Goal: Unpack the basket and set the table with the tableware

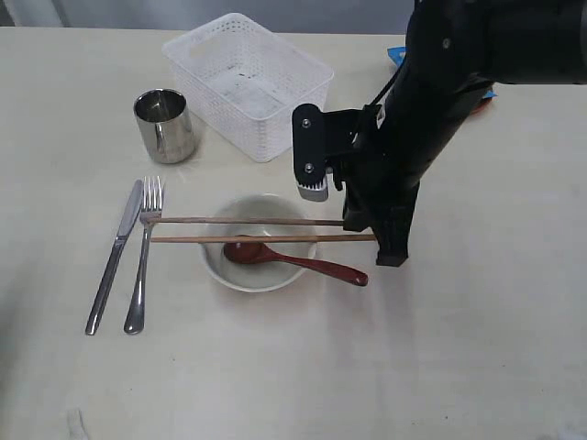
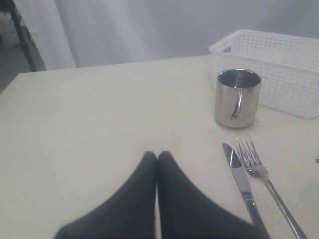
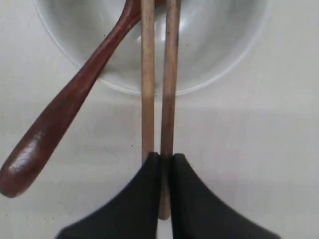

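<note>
Brown wooden chopsticks [image 1: 261, 229], exterior view: flat across the pale off-white bowl [image 1: 215, 270] on the cream table [image 1: 459, 348], long axis left-right, ends at the right fingers [image 1: 390, 243]. Left wrist view: left fingers [image 2: 139, 199] together, empty, well apart from them. Right wrist view: right fingers [image 3: 134, 209] seemingly clamped on one stick's end, in line with both.

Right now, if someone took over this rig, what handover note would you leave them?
Left gripper: fingers shut, empty, over bare table.
Right gripper: fingers shut on one end of the chopsticks, which lie across the bowl.
Done: cup, knife and fork laid out; spoon in the bowl; nothing seen inside the basket.
Left: probably release the chopsticks and pull the arm clear.
</note>
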Tool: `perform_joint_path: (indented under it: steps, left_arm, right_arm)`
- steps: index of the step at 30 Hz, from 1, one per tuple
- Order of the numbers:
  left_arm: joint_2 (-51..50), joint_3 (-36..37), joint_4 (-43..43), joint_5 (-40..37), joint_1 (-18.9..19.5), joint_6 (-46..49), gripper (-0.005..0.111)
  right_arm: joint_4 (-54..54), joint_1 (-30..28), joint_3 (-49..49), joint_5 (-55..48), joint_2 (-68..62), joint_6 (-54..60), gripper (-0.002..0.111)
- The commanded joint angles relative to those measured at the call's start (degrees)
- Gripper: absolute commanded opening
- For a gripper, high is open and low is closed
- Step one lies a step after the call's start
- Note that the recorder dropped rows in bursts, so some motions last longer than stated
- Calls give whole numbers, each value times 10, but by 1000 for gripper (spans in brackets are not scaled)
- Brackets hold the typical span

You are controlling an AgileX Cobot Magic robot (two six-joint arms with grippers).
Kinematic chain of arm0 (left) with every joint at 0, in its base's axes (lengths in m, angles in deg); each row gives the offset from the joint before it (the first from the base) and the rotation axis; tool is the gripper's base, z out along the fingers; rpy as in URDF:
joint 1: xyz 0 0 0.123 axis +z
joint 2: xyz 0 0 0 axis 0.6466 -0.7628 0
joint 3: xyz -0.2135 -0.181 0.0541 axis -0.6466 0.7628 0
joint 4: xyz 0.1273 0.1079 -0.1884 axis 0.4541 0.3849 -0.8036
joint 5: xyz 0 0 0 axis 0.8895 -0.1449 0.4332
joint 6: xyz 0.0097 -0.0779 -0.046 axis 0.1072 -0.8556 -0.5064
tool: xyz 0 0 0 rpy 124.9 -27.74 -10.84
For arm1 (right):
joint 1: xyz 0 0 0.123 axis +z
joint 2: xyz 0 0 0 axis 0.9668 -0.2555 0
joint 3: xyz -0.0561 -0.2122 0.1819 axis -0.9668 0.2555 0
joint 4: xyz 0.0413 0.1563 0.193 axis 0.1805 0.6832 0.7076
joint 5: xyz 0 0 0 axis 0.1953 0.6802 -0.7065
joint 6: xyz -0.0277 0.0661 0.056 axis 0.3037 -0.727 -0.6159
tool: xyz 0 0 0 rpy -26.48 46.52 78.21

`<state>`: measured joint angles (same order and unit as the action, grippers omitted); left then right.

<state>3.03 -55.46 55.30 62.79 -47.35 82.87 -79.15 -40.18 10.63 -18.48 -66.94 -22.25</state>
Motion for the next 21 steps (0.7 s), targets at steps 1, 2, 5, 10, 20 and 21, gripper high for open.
perform_joint_path:
  steps: [1,2,5,10,20,21]
  left_arm:
    - [1,1,-2,0,-3,-1,0]
    - [1,1,-2,0,-3,-1,0]
    - [1,1,-2,0,-3,-1,0]
    - [1,1,-2,0,-3,-1,0]
    - [1,1,-2,0,-3,-1,0]
    - [1,1,-2,0,-3,-1,0]
  right_arm:
    - [-15,-1,0,-2,6,-16,0]
    - [-16,-1,0,-2,6,-17,0]
    - [-15,-1,0,-2,6,-17,0]
    - [-11,-1,0,-2,6,-19,0]
    - [-10,8,0,-6,6,-15,7]
    - [-10,8,0,-6,6,-16,12]
